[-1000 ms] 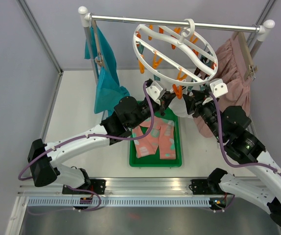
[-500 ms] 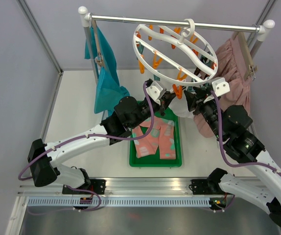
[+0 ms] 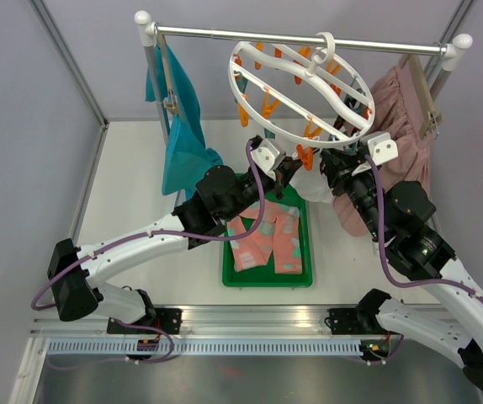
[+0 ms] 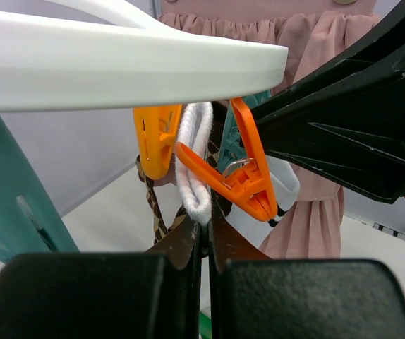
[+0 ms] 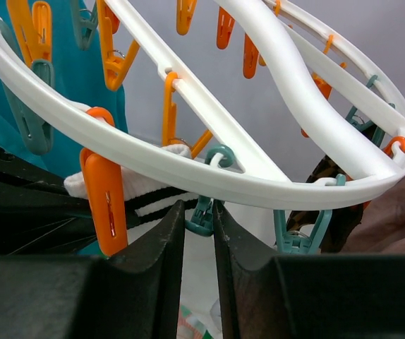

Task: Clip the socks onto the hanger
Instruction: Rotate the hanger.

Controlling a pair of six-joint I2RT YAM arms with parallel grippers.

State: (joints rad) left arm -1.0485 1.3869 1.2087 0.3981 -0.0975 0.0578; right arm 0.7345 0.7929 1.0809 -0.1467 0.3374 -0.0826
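I see the large round white plastic drying hanger (image 5: pixel 188 166) hooked over the metal rail (image 3: pixel 241 34) at the back, and both arms reach up to its near rim. My left gripper (image 4: pixel 204 236) has its fingers drawn almost together, pinching the lower fold of a white ribbed sock with black stripes (image 4: pixel 192 162). The sock's cuff stands just under the rim, touching an orange plastic clip (image 4: pixel 248 180). My right gripper (image 5: pixel 197 224) is narrow too, squeezed on a small teal plastic clip (image 5: pixel 201 217) that hangs from the ring close beside the sock. Below, the pink socks with mint patches (image 3: pixel 273 240) lie in the green plastic tray (image 3: pixel 267 283) on the table.
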